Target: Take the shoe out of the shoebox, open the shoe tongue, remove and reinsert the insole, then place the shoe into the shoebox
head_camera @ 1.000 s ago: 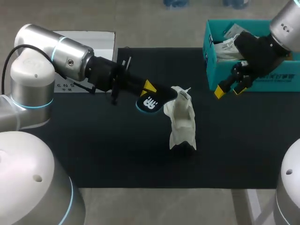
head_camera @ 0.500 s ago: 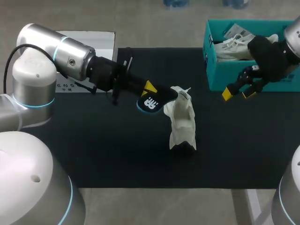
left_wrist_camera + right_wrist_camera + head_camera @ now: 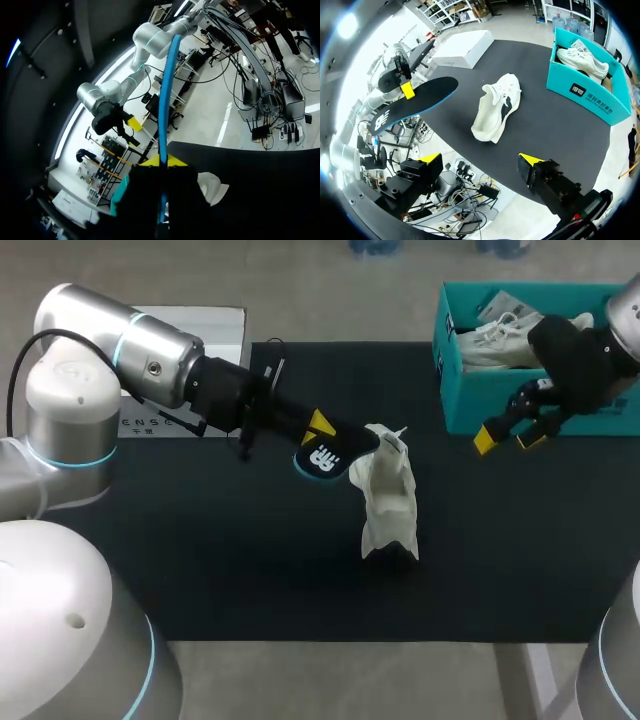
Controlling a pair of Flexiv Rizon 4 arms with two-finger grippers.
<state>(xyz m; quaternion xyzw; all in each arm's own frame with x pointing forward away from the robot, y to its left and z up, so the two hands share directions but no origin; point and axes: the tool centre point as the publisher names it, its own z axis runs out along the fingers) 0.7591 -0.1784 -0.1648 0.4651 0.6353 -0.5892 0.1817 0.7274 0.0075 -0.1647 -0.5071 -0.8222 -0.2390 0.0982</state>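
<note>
A white shoe (image 3: 388,495) stands on the black mat near the middle, also seen as the shoe (image 3: 497,105) ahead of my right gripper. My left gripper (image 3: 318,430) is shut on a black insole (image 3: 326,456) with a blue edge, held in the air just left of the shoe's opening. In the left wrist view the insole (image 3: 165,100) runs edge-on out from between the yellow tips of the left gripper (image 3: 162,161). My right gripper (image 3: 510,436) hangs open and empty in front of the teal shoebox (image 3: 447,390); its fingers (image 3: 431,161) stand wide apart.
A second white shoe (image 3: 500,335) lies inside the teal shoebox (image 3: 585,95). A white box lid (image 3: 190,320) rests at the back left beside the black mat (image 3: 250,570).
My right gripper has shifted to the right along the shoebox's front, then held still. The left arm with the insole has barely moved.
</note>
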